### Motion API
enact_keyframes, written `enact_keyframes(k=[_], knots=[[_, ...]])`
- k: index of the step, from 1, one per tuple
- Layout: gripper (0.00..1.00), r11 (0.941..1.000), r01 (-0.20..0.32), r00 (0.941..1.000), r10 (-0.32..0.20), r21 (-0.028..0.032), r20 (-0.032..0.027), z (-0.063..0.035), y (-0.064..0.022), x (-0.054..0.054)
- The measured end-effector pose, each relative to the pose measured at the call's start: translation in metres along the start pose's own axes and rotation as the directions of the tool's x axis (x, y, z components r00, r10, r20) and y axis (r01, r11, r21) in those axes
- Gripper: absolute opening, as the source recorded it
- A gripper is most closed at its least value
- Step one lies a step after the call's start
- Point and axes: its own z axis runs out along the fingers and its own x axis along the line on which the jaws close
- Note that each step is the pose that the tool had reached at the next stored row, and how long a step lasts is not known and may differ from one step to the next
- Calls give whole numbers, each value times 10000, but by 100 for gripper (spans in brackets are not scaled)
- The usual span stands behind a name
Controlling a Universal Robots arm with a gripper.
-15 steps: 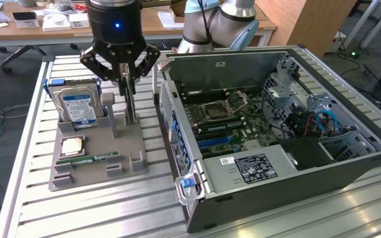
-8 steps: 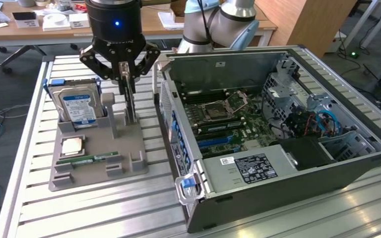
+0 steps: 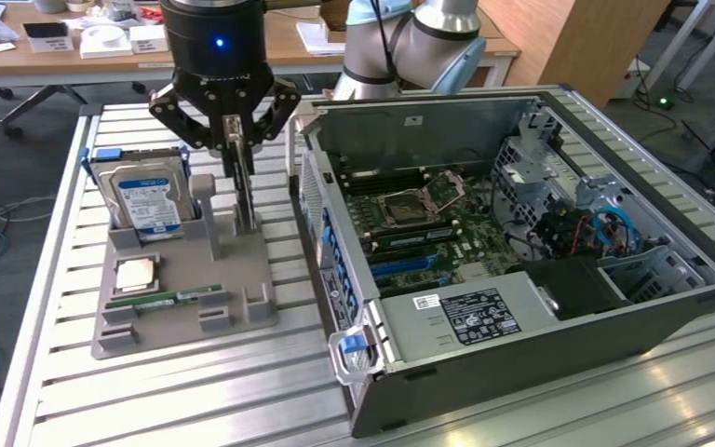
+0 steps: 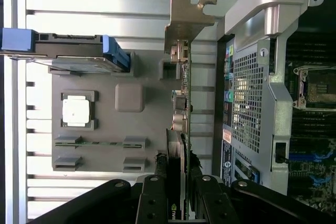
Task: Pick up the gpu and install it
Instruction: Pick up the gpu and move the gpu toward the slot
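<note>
Metal-slat desk (image 3: 146,400) carries open PC case (image 3: 557,372) w/ grey parts tray (image 3: 183,335) just beside it. Gpu (image 4: 181,145) stands on edge at tray, long axis approx level, directly under pincer (image 3: 234,140), which is clamped on its top edge.

The exterior view looks down slantwise across the desk (image 3: 146,400), gray holder (image 3: 171,326) on the exterior view's left, open computer case (image 3: 557,363) on its right. The wrist view, close above the claw (image 4: 178,184), faces straight down, sharing both.
</note>
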Motion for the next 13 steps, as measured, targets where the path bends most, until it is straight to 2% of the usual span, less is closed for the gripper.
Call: enact_keyframes(k=[6, 13], knots=[[26, 10000, -1, 10000, 1, -4, 3, -83, 3, -2], [26, 10000, 0, 10000, 0, -4, 3, -238, 8, -6]])
